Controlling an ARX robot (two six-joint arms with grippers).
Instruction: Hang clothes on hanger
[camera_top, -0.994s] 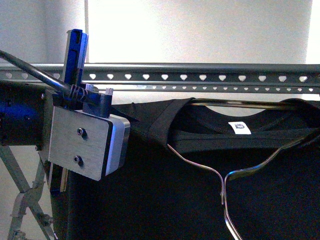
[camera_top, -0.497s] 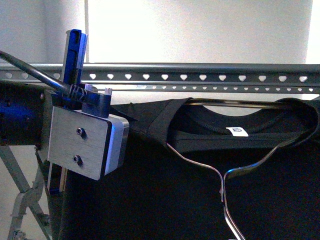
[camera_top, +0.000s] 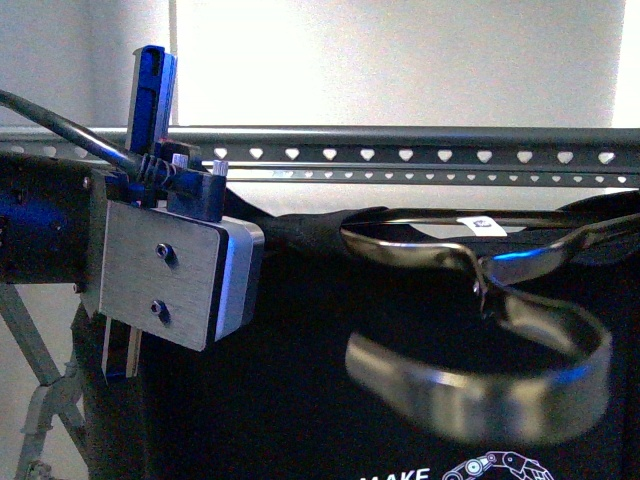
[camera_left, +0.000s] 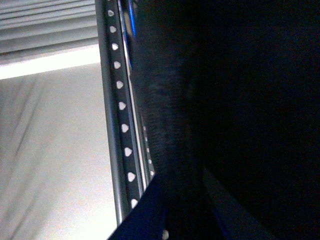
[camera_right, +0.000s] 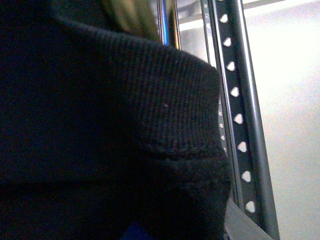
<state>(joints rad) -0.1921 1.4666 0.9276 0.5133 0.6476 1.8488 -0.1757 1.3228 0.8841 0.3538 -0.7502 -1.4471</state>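
My left gripper was clamped on the shoulder of the black T-shirt, holding it just below the heart-punched rail of the clothes rack. A blurred wire coat hanger hung before the collar. Cloth hid my right gripper; I couldn't tell its grip.

This looks like a plain indoor room, home-like, set up for laundry. A grey metal clothes rack with heart-shaped holes and crossed legs stands before a bright, covered window and a pale wall. A black shirt hangs by it. The left wrist view shows slats above a pale drape.
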